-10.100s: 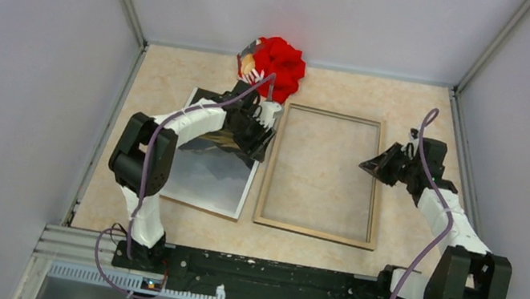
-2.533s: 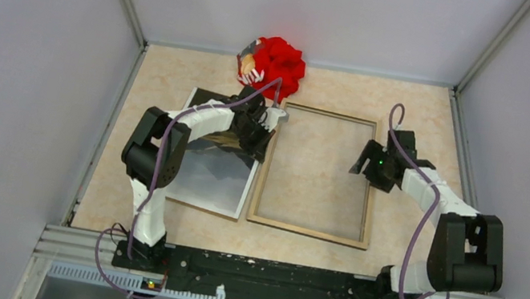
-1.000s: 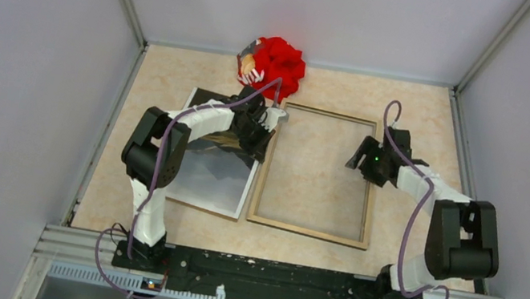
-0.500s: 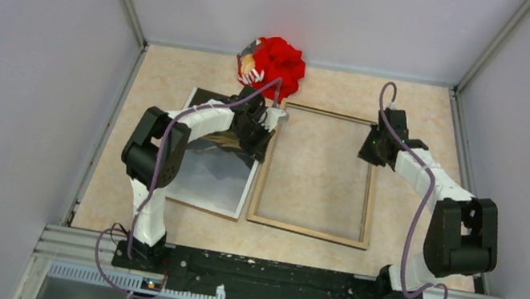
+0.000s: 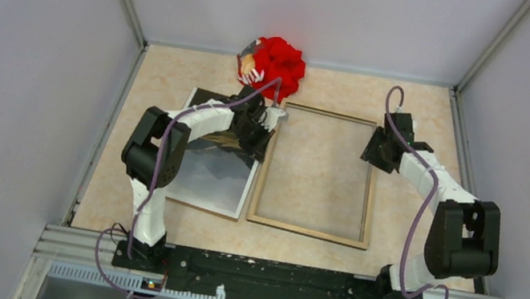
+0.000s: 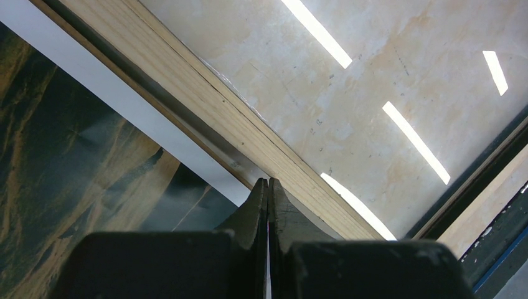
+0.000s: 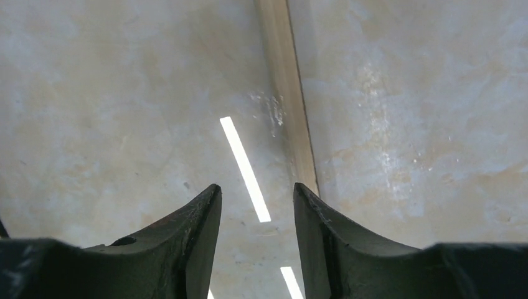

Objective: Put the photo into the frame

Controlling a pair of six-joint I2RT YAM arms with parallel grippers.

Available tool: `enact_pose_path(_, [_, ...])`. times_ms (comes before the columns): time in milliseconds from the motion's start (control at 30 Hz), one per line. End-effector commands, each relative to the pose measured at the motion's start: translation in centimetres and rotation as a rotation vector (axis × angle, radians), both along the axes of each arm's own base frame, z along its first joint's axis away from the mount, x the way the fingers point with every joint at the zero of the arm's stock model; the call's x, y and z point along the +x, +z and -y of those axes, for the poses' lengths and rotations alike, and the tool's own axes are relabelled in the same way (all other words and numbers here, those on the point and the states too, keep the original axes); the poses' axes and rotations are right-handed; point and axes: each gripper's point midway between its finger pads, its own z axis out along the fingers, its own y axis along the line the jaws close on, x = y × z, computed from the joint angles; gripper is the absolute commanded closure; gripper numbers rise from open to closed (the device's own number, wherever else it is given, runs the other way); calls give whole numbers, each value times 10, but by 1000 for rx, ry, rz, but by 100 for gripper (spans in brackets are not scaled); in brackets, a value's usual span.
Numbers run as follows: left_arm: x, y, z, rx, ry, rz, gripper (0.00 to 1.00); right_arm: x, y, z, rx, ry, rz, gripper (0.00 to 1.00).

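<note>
The photo [image 5: 212, 177] lies face up on the table, left of the frame [image 5: 261, 190]. The frame lies flat with its light wood back up. My left gripper [image 5: 261, 145] is shut, its tips down at the photo's right edge beside the frame's left rail. In the left wrist view the closed gripper [image 6: 268, 184] meets the photo's [image 6: 75, 156] white border next to the frame's wooden rail [image 6: 218, 112]. My right gripper [image 5: 372, 153] stands open over the frame's right rail near the far corner. In the right wrist view that rail [image 7: 286, 93] runs up from the right fingertip [image 7: 305, 199], with nothing between the jaws.
A red cloth bundle [image 5: 276, 66] sits at the back of the table, just beyond the photo's far corner. Grey walls close in the left, right and far sides. The arms' base rail [image 5: 258, 270] runs along the near edge.
My right gripper has stayed near the frame's right rail and turned, its jaws opening. The left gripper has shut and the frame has shifted left towards the photo, which has stayed put.
</note>
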Motion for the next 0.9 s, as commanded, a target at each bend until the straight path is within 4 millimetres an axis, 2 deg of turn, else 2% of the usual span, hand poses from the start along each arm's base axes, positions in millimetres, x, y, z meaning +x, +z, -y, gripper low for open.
enact_pose_path(0, [6,2,-2,5,6,10,100,-6,-3,3,62,-3,11,53])
enact_pose_path(267, [6,2,-3,3,7,10,100,-12,-28,-3,90,9,-48,56])
enact_pose_path(433, [6,1,-2,2,6,9,100,-18,-49,0,73,-7,-100,56])
enact_pose_path(567, [6,0,-2,-1,5,6,100,-20,-56,-2,82,-7,-112,56])
enact_pose_path(733, [7,-2,-1,-3,4,2,100,-21,-58,-4,93,-3,-117,56])
enact_pose_path(867, [6,-3,-1,1,2,-1,100,-15,-33,2,69,-7,-71,55])
